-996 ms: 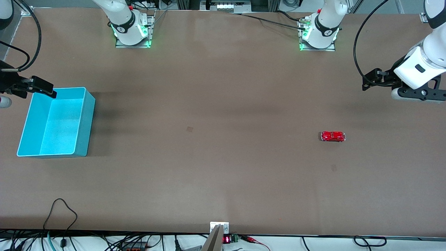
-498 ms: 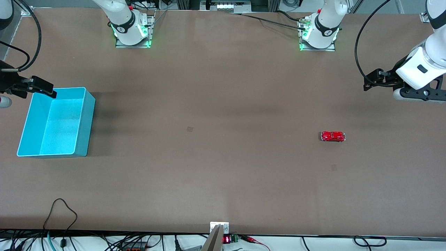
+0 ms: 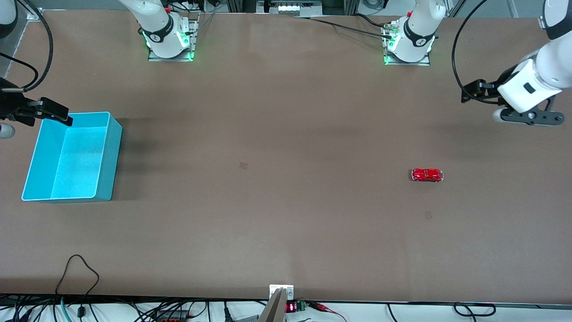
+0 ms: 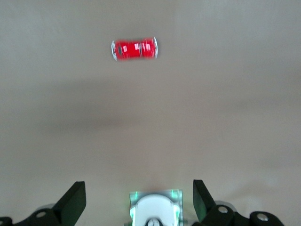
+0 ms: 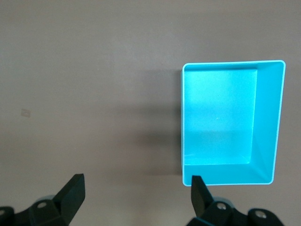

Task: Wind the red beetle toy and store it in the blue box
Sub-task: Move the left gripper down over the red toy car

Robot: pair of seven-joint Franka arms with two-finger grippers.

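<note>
The red beetle toy point(image 3: 427, 175) stands on the brown table toward the left arm's end; it also shows in the left wrist view point(image 4: 134, 49). The blue box point(image 3: 108, 170) stands empty at the right arm's end; it also shows in the right wrist view point(image 5: 268, 122). My left gripper point(image 3: 529, 117) hangs over bare table at the left arm's end, well apart from the toy, open and empty point(image 4: 138, 202). My right gripper point(image 3: 6, 127) waits over bare table beside the box, open and empty point(image 5: 136, 197).
The two arm bases point(image 3: 170, 42) point(image 3: 409, 44) stand along the table's edge farthest from the front camera. Cables point(image 3: 80, 273) and a small display point(image 3: 290, 307) lie at the nearest edge. A small dark mark point(image 3: 243, 165) is on the mid-table.
My left gripper has shifted a little toward the arm bases and slightly toward the table's middle. The toy, the box and the right arm have not moved.
</note>
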